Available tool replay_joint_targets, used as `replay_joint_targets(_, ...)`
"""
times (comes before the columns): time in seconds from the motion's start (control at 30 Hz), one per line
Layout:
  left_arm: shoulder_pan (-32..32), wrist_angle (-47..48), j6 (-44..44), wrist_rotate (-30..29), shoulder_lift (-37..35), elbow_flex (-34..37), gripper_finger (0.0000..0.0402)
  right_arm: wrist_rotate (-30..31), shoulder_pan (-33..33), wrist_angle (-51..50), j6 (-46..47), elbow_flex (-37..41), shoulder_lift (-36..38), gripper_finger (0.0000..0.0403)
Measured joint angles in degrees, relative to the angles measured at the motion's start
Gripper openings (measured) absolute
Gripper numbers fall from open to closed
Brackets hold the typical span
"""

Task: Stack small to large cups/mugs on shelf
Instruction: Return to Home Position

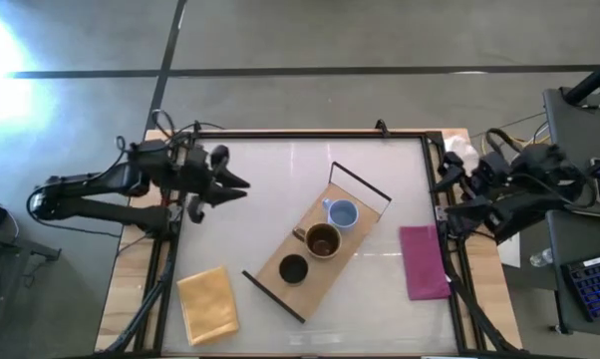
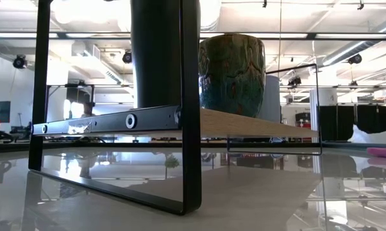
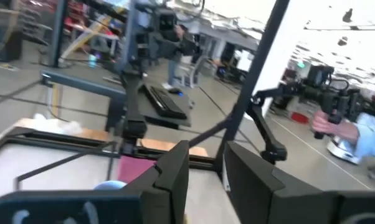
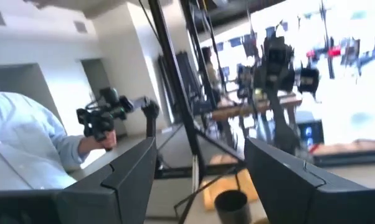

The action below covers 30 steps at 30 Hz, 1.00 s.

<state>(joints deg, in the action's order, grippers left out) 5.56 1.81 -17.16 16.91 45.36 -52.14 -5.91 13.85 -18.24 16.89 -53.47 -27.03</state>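
The long light tan wooden shelf (image 1: 310, 285) with thin black metal end frames lies diagonally mid-table. Upright in a row along it stand a small black cup (image 1: 293, 268), a glossy brown handled mug (image 1: 322, 240) and a light blue mug (image 1: 341, 212).

Glare burns white across the floor (image 1: 1, 70) at the high view's upper left; in the low view ceiling lights (image 2: 84, 13) backlight the black cup (image 2: 156, 54), and the glossy table (image 2: 257, 192) mirrors them.
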Motion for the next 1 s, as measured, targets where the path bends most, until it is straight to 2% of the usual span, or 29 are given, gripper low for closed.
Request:
replay_joint_targets(0.2,2.26,-0.11,-0.44,-1.81,-8.08,6.83,0.0089,1.43,0.00,1.22,-1.49,6.77,7.78,0.0238)
replay_joint_targets(0.43,2.32,-0.54,-2.08,-8.37,-14.98,15.56,0.0089,3.27,-0.02,4.53,-1.93,14.34,15.44,0.0238)
replay_joint_targets(0.8,2.32,-5.28,-5.61,-8.46,-26.18,30.48,0.0089,4.66,-0.02,11.94,-0.43,28.43,26.38,0.0238)
replay_joint_targets(1.0,2.28,-7.77,-6.89,-8.45,-33.02,37.44,0.0089,5.37,-0.02,17.93,-0.24,34.54,26.55,0.0238)
